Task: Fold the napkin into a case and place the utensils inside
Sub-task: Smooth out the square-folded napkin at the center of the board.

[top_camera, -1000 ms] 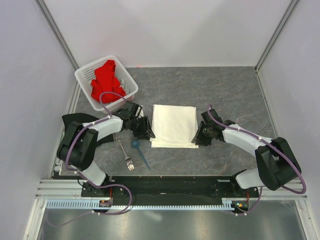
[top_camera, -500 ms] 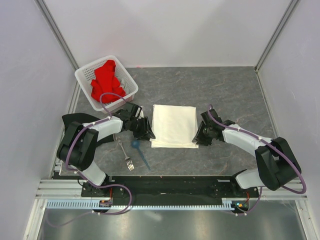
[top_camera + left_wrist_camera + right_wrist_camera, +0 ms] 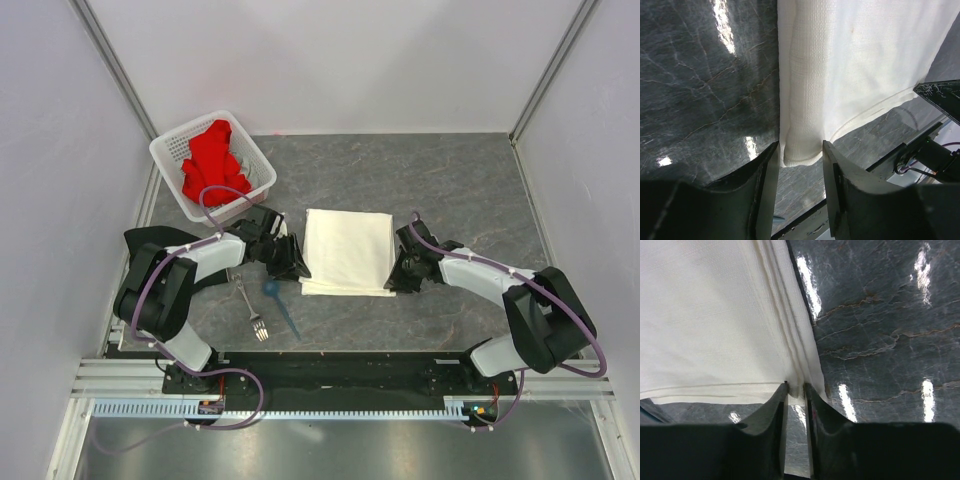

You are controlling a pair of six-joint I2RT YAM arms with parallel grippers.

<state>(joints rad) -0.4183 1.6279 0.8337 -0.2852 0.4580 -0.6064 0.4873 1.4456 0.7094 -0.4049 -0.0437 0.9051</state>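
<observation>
The cream-white napkin (image 3: 348,252) lies folded into a flat square in the middle of the table. My left gripper (image 3: 297,268) is low at its near-left corner. In the left wrist view that corner (image 3: 800,145) sits between the spread fingers (image 3: 767,170) without being pinched. My right gripper (image 3: 394,280) is at the near-right corner. Its fingers (image 3: 780,400) stand narrow, nipping the stacked edge layers (image 3: 796,385). The silver fork (image 3: 250,308) and blue spoon (image 3: 281,304) lie on the table, left of and nearer than the napkin.
A white perforated basket (image 3: 188,128) holding a red cloth (image 3: 213,160) stands at the back left, just behind my left arm. Grey walls enclose the dark marbled tabletop (image 3: 440,180) on three sides.
My right gripper's fingers have closed in on the napkin's right edge and the arm has edged slightly down. The left arm and the utensils have stayed put.
</observation>
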